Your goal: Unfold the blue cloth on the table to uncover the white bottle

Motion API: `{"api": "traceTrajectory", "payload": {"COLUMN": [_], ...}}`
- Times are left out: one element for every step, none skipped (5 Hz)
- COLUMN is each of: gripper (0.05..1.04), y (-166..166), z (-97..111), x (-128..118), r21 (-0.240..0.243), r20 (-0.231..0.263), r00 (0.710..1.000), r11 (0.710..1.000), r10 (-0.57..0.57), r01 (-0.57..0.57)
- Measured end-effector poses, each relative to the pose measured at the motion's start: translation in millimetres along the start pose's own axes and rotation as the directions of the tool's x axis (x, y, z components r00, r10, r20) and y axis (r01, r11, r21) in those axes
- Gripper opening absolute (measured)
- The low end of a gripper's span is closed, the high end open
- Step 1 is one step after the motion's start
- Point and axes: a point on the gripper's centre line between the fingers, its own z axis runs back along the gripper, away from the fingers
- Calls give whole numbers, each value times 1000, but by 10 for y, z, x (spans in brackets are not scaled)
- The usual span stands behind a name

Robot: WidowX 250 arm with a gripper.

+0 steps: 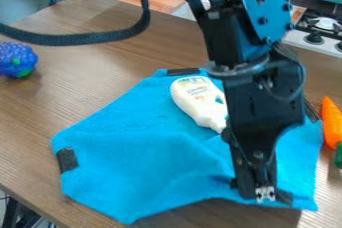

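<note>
Fixed cam's sitting above the brown wood-grain table (87, 77), pretty close in, looking down at a slant. It faces across the bright blue cloth (153, 167) toward a white stove (298, 38) with black knobs.

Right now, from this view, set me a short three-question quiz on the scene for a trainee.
1. True or false: the gripper is lower in the picture than the white bottle on the blue cloth.
2. What lies beside the cloth at the picture's right edge?
A) a red cup
B) an orange object
C) a yellow spoon
3. Fill in: the bumpy toy at the picture's left edge is mostly ____.

Key: 1 true; 2 B; 3 blue
</note>
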Motion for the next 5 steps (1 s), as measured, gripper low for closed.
{"api": "traceTrajectory", "payload": {"gripper": [51,51,71,223,485], "y": [-115,-152,-213,-199,-133], "z": [-76,-80,-143,-148,-124], "x": [-22,-3,-44,-84,-121], "r21": [-24,-45,-54,-34,-19], "r20": [-24,-11,-32,-62,-74], "r00": [1000,1000,999,998,997], "r11": [1000,999,998,999,999], "r10": [-5,-5,-14,8,32], "r01": [4,4,12,-10,-34]}}
